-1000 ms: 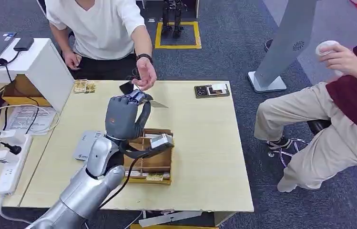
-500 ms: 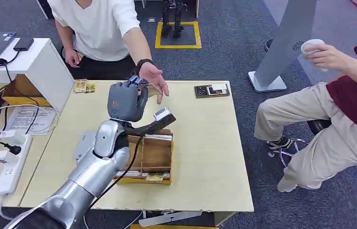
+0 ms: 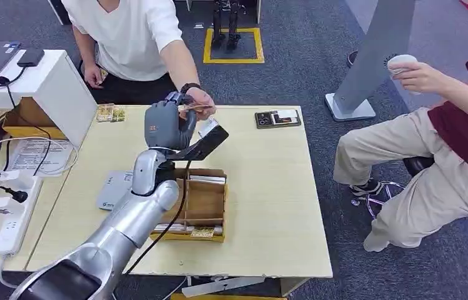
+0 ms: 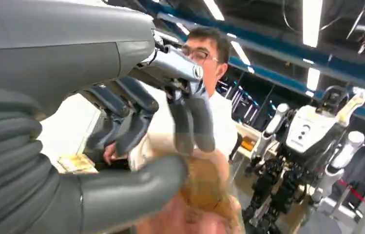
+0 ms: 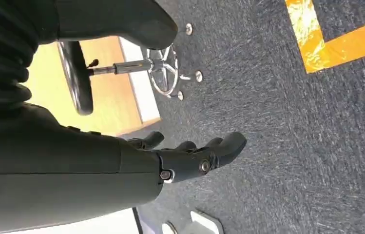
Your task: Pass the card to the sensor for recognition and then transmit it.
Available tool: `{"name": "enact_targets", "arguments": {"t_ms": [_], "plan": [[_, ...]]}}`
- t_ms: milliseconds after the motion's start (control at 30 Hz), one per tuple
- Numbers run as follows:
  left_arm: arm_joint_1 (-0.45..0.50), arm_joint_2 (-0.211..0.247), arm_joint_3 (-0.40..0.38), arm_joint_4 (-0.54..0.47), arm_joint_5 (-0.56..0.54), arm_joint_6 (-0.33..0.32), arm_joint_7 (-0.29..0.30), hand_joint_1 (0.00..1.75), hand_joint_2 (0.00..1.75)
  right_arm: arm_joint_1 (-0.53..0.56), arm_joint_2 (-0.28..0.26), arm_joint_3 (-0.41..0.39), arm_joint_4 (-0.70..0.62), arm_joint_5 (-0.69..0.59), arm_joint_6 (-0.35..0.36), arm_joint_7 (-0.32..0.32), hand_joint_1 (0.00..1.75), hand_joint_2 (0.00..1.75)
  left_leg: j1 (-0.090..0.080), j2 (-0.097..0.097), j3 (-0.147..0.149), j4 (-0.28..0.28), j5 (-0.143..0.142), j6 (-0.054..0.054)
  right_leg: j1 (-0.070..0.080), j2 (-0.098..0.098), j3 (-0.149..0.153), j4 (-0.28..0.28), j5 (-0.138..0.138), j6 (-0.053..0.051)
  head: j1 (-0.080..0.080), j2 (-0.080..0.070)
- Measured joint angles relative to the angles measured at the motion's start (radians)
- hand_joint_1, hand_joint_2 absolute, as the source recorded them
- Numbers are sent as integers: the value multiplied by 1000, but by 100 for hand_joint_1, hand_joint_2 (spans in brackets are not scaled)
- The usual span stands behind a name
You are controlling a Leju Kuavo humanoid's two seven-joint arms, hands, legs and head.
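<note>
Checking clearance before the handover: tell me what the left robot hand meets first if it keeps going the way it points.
Most likely the person's hand, already at the card held by the left robot hand. Beyond it sits the person; depth is hard to judge.

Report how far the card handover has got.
Nearly done. The left hand has the card raised at the table's far edge, and the person's hand is already gripping it. Left: the robot letting go. Whether the sensor read it cannot be told.
</note>
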Motion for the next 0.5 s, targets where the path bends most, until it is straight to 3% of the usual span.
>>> {"name": "enact_targets", "arguments": {"t_ms": [500], "plan": [[3,-6,0,49,-11,14,-8,0,175,0,0,2,0,2,-6,4,0,175,0,0,0,0,0,0,0,0,0,0,0,0,0,0]]}}
